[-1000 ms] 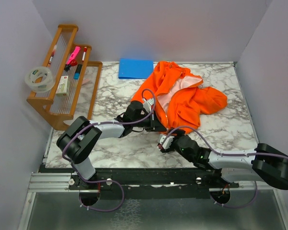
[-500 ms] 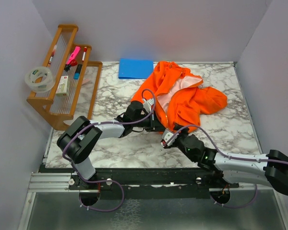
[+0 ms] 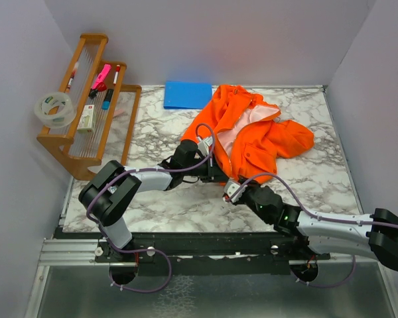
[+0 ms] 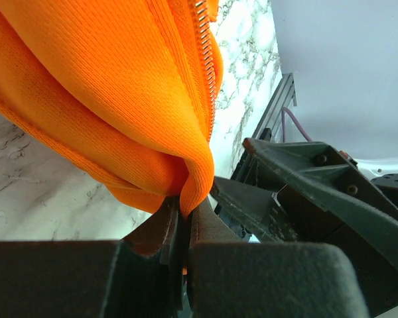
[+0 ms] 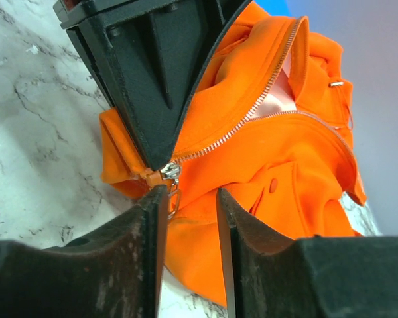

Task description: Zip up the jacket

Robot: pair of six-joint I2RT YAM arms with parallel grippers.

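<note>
The orange jacket (image 3: 252,136) lies at the back middle of the marble table, its front open and pink lining showing. My left gripper (image 3: 220,173) is shut on the jacket's bottom hem (image 4: 198,177) beside the zipper teeth (image 4: 205,40). My right gripper (image 3: 233,192) is open just in front of the hem. In the right wrist view its fingers (image 5: 149,225) stand either side of the silver zipper slider (image 5: 170,172), whose pull tab hangs next to the left finger. The jacket (image 5: 272,146) fills the background there.
A flat blue rectangle (image 3: 188,94) lies behind the jacket at the back. A wooden rack (image 3: 89,106) with pens, a small box and a tape roll (image 3: 55,109) stands at the left. Grey walls close the sides and back.
My right arm has raised its gripper slightly. The left gripper and jacket have stayed still.
</note>
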